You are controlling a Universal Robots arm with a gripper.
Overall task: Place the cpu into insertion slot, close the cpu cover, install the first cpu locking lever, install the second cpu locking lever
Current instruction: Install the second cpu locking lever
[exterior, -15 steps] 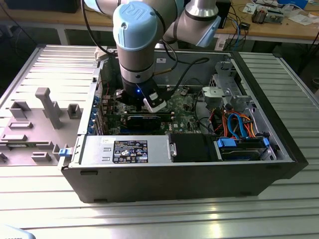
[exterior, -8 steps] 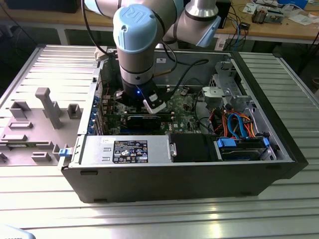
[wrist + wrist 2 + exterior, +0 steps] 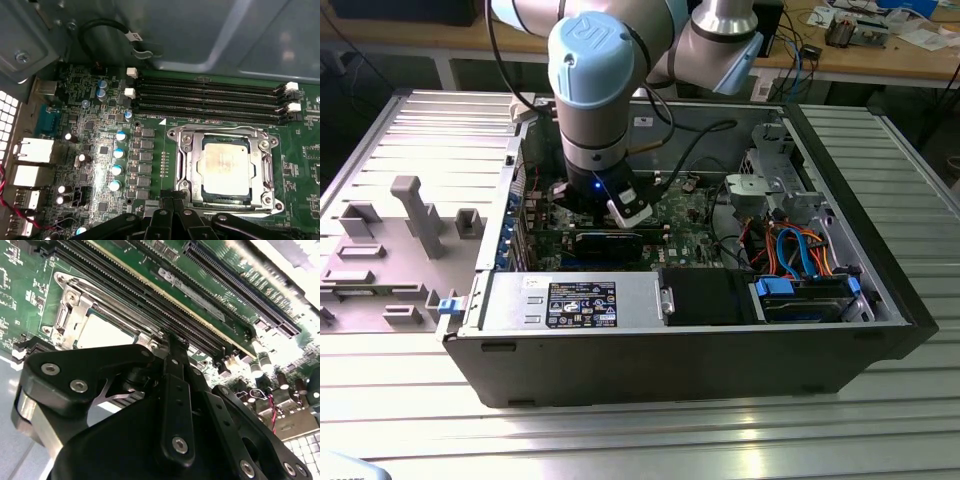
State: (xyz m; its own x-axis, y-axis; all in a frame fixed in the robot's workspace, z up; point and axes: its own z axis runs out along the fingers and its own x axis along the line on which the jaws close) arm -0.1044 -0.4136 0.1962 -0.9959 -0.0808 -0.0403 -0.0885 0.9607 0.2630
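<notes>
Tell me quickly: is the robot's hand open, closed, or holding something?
Hand: fingers together at the socket's edge, looks closed; nothing visibly held.

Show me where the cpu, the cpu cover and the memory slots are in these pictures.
cpu (image 3: 223,161), first wrist view, middle of its metal top.
cpu cover (image 3: 186,165), first wrist view, one side bar of the frame.
memory slots (image 3: 210,100), first wrist view, middle of the long dark rows.

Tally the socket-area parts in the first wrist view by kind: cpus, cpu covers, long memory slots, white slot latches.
cpu: 1
cpu cover: 1
memory slots: 4
white latches: 4
Total: 10
</notes>
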